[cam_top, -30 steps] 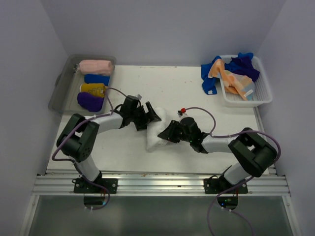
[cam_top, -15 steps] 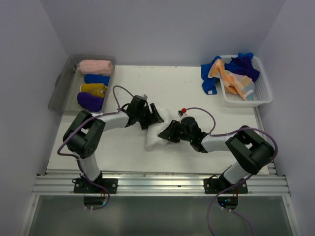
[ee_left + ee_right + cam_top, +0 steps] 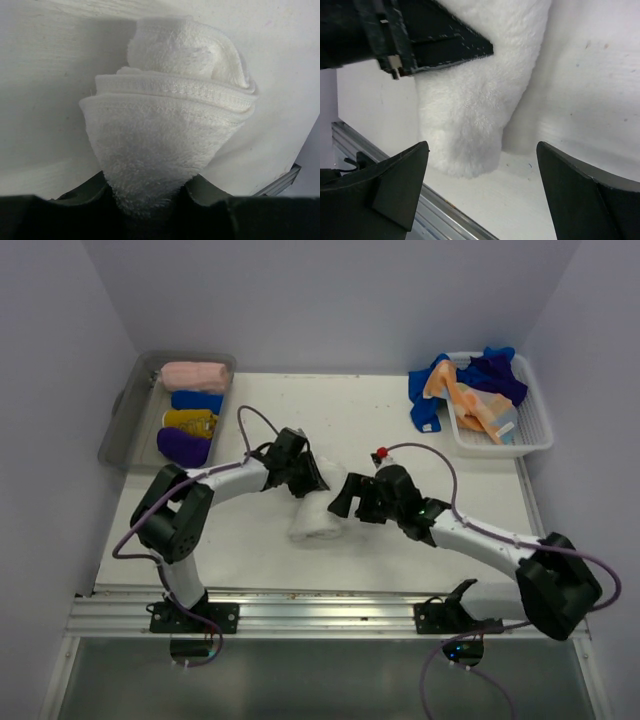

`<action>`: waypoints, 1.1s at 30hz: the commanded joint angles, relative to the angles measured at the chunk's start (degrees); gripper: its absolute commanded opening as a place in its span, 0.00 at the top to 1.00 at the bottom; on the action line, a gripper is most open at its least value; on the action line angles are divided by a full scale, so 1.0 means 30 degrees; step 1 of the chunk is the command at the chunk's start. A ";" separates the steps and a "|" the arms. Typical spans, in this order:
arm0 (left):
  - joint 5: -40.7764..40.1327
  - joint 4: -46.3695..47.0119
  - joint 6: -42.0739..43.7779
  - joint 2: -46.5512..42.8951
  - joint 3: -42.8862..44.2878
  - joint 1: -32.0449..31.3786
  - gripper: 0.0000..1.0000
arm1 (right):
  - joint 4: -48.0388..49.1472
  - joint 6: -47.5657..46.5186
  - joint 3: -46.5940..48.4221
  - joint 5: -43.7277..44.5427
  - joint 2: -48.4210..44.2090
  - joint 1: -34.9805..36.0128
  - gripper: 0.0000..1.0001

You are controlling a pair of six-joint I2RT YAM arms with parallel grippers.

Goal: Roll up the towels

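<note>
My left gripper (image 3: 147,189) pinches the middle of the white towel (image 3: 165,125), I reckon so the roll can't unwind. My right gripper (image 3: 481,150) stands wide beside it, holding nothing. The roll lies mid-worktop (image 3: 400,430), between both arms.

Right fingers (image 3: 580,195) now off white towel (image 3: 312,518); left fingers (image 3: 75,215) onto it.

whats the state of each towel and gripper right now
white towel: rolled up
left gripper: shut on white towel's middle
right gripper: open, gripping nothing
tub towels: four, all rolled
basket towels: unrolled, heaped
</note>
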 commanded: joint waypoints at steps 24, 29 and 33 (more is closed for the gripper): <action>-0.1272 -0.6218 0.0936 -0.5343 0.7097 0.7961 1.00 | -0.7081 -0.2783 0.1217 0.3752 -0.5387 -0.1280 0.07; -0.0191 -0.6338 -0.0616 -0.5432 0.7891 1.2151 1.00 | -0.6964 -0.2784 0.1246 0.3604 -0.5182 -0.1251 0.07; -0.1093 -0.6454 -0.2492 -0.5432 0.7892 1.5146 1.00 | -0.6759 -0.2871 0.1304 0.3283 -0.4773 -0.1280 0.07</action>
